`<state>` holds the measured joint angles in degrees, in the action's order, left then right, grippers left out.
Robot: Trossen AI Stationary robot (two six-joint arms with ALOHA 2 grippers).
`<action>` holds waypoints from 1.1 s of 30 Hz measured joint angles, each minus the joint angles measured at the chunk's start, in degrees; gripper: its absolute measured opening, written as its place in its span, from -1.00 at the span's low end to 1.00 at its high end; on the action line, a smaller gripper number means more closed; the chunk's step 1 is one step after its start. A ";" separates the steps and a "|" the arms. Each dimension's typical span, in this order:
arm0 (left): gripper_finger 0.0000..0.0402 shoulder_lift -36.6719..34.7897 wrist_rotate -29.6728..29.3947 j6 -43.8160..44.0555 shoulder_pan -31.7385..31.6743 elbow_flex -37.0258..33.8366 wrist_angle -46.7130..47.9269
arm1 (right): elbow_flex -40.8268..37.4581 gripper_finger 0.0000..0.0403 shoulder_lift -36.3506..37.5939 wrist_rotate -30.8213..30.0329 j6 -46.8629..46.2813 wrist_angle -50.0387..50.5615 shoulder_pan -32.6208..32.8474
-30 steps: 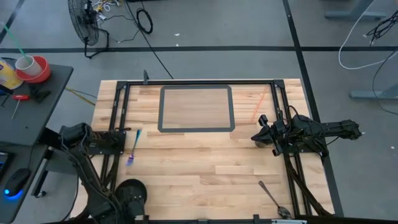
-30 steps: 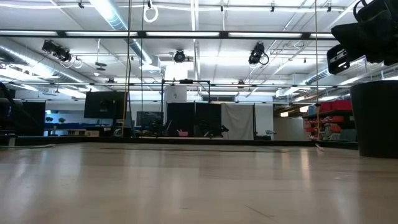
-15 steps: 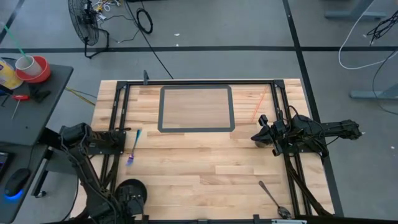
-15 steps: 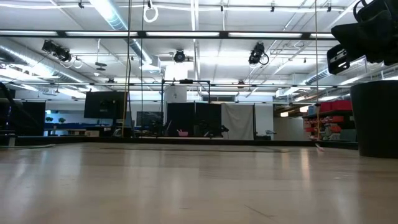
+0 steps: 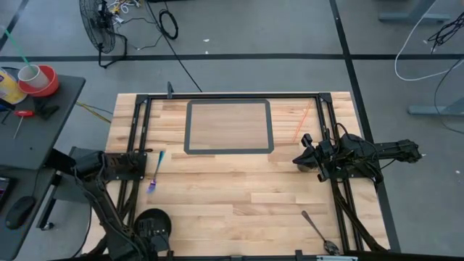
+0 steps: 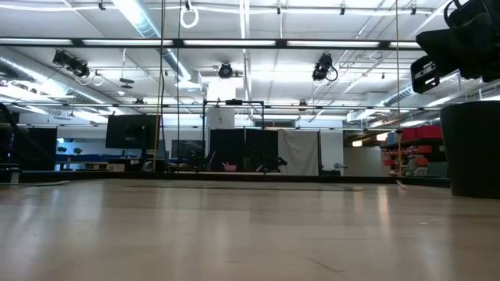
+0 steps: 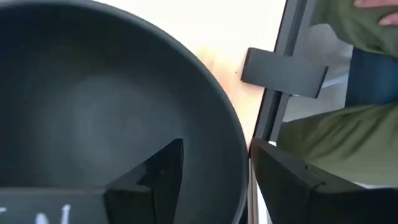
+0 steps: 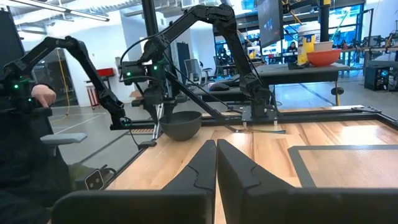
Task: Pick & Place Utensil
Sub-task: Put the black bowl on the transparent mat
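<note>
The light wooden desk carries a dark round bowl. The left tool straddles the bowl's rim, parted. The right tool is closed, empty. A metal spoon lies near it. Only the left tool has moved since earlier.

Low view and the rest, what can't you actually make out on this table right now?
- Spoon: high view only; bowl end at the table's front edge, too small for detail.
- Blue utensil: high view, too small to tell its type.
- Black bowl: left wrist view, cut off by the edges.
- Left gripper: not visible in the low view.
- Low view: utensils not visible.
- Right gripper: shut.
</note>
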<state>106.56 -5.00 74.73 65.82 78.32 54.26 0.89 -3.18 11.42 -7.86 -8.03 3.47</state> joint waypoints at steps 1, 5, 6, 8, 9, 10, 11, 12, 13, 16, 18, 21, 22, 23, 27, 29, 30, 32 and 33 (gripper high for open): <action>-0.03 0.24 0.22 0.10 0.00 0.00 0.02 | 0.01 -0.92 0.00 0.00 0.00 -0.01 0.00; -0.04 0.35 0.16 1.02 0.04 0.00 0.02 | 0.00 -0.92 0.00 0.02 0.00 -0.01 0.01; -0.05 0.35 0.17 1.13 0.04 0.00 0.08 | 0.01 -0.92 0.00 0.01 0.00 0.00 0.01; -0.10 0.35 0.42 1.13 0.04 0.00 0.13 | 0.00 -0.92 0.00 0.00 0.00 0.01 0.01; -0.12 0.35 0.74 1.17 0.04 0.00 0.13 | 0.02 -0.92 0.00 0.00 0.02 0.00 -0.01; -0.15 0.35 0.89 1.19 0.04 0.00 0.15 | 0.00 -0.92 0.00 0.00 0.01 -0.01 -0.01; -0.19 0.35 1.08 1.18 0.01 0.00 0.13 | 0.01 -0.92 0.00 0.01 0.00 -0.01 0.00; -0.22 0.34 1.20 1.18 -0.02 0.00 0.15 | 0.00 -0.92 0.00 0.01 0.00 0.00 0.00; -0.27 0.33 1.21 1.15 -0.02 0.00 0.15 | 0.02 -0.92 0.00 0.02 0.00 0.01 0.01; -0.41 0.33 1.25 1.17 -0.27 0.00 0.13 | 0.02 -0.92 0.00 0.00 0.00 -0.01 -0.01; -0.49 0.33 1.25 1.19 -0.42 0.00 0.13 | 0.02 -0.92 0.00 0.02 0.00 0.01 0.01; -0.60 0.33 1.53 1.17 -0.42 0.00 0.06 | 0.01 -0.92 0.00 0.01 0.00 0.00 0.01; -0.64 0.33 1.75 1.17 -0.42 0.00 0.06 | 0.00 -0.92 0.00 0.02 0.00 0.00 0.00; -0.66 0.33 1.88 1.17 -0.42 0.00 0.06 | 0.01 -0.92 0.00 0.00 0.00 -0.01 0.00; -0.75 0.33 1.91 1.17 -0.42 0.00 0.03 | 0.00 -0.92 0.00 0.00 0.02 0.00 -0.01; -0.78 0.33 1.91 1.14 -0.42 0.00 0.00 | 0.01 -0.92 0.00 0.01 0.00 -0.01 -0.01; -0.79 0.33 1.91 1.12 -0.42 0.00 0.00 | 0.00 -0.92 0.00 0.02 0.00 0.00 0.01; -0.81 0.32 1.91 1.11 -0.42 0.00 0.02 | 0.00 -0.92 0.00 0.02 0.00 -0.01 -0.01; -0.82 0.31 1.91 1.11 -0.42 0.01 0.04 | 0.01 -0.92 0.00 0.00 0.01 0.00 0.01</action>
<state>106.87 -3.09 75.83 65.41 78.33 54.31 0.89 -3.18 11.42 -7.85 -8.03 3.49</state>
